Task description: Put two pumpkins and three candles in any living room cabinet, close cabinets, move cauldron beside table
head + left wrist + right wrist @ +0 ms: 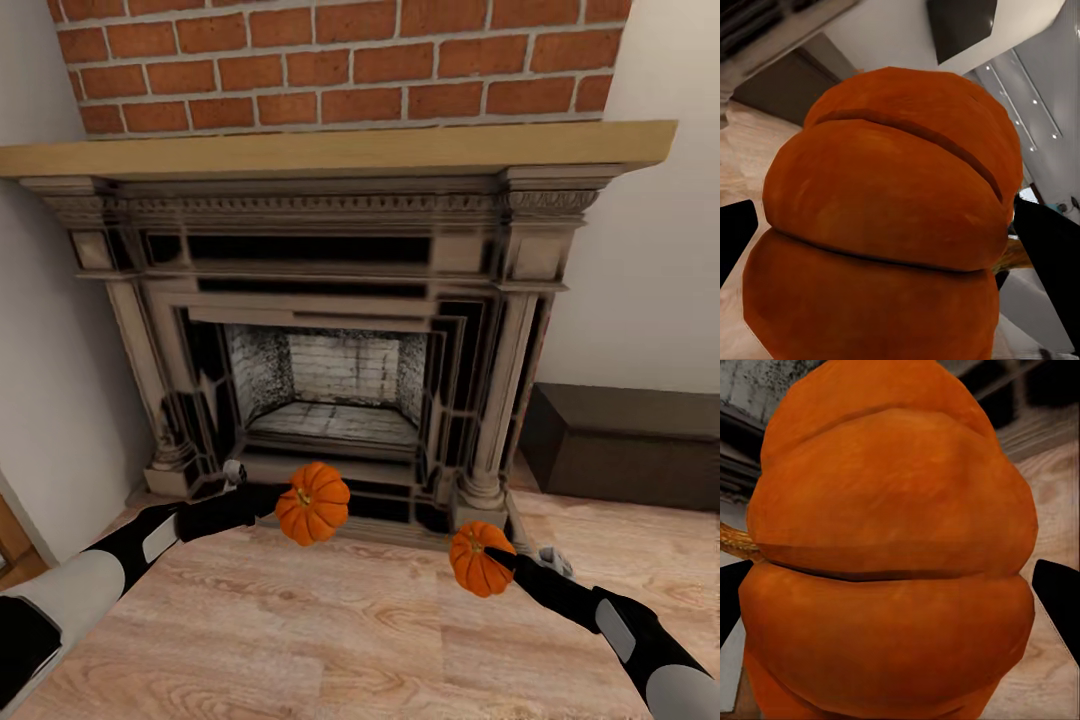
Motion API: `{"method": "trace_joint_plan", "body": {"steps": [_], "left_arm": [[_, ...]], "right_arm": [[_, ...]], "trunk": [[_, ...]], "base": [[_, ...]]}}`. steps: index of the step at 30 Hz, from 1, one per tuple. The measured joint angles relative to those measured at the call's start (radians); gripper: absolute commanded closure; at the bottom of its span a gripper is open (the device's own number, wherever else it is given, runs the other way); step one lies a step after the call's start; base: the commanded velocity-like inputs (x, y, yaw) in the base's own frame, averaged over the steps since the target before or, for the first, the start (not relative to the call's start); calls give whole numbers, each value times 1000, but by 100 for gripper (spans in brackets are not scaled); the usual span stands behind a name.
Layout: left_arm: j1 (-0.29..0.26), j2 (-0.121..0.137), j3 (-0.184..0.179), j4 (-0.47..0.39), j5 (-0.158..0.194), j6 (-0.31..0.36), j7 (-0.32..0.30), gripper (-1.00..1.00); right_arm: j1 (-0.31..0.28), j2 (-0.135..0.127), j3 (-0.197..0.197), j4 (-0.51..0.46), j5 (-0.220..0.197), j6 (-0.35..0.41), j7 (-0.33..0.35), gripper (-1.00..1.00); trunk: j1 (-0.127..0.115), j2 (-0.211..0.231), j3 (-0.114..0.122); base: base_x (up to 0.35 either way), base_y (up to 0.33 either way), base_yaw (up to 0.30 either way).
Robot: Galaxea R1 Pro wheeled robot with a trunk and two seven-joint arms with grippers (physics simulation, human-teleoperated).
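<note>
My left gripper (285,500) clamps one pumpkin (313,502), my right gripper (497,556) the other (479,558); either could slip in transit.

Two bright-orange ribbed pumpkins, one (313,503) and the other (480,558), show brownish stems before a weathered grey-beige fireplace (330,330) with black panels, a pale tan mantel (330,150), red brick (340,60) with light mortar above, and a light wood-grain floor (350,630) below.
</note>
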Motion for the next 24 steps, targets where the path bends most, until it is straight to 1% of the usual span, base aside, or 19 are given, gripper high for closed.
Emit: {"method": "trace_joint_plan", "body": {"steps": [18, 21, 24], "left_arm": [[0, -6, -5, -1, -2, 0, 2, 100], [0, -21, -8, -1, -3, -1, 2, 100], [0, -24, -6, -1, -4, -2, 2, 100]], "right_arm": [[0, -1, -1, 2, -5, 0, 0, 100], [0, -1, -1, 2, -6, 0, 1, 100], [0, -2, -1, 2, -7, 0, 2, 100]], "trunk": [[0, 0, 21], [0, 0, 24], [0, 0, 28]], "base": [[0, 0, -231], [0, 0, -230], [0, 0, -230]]}}
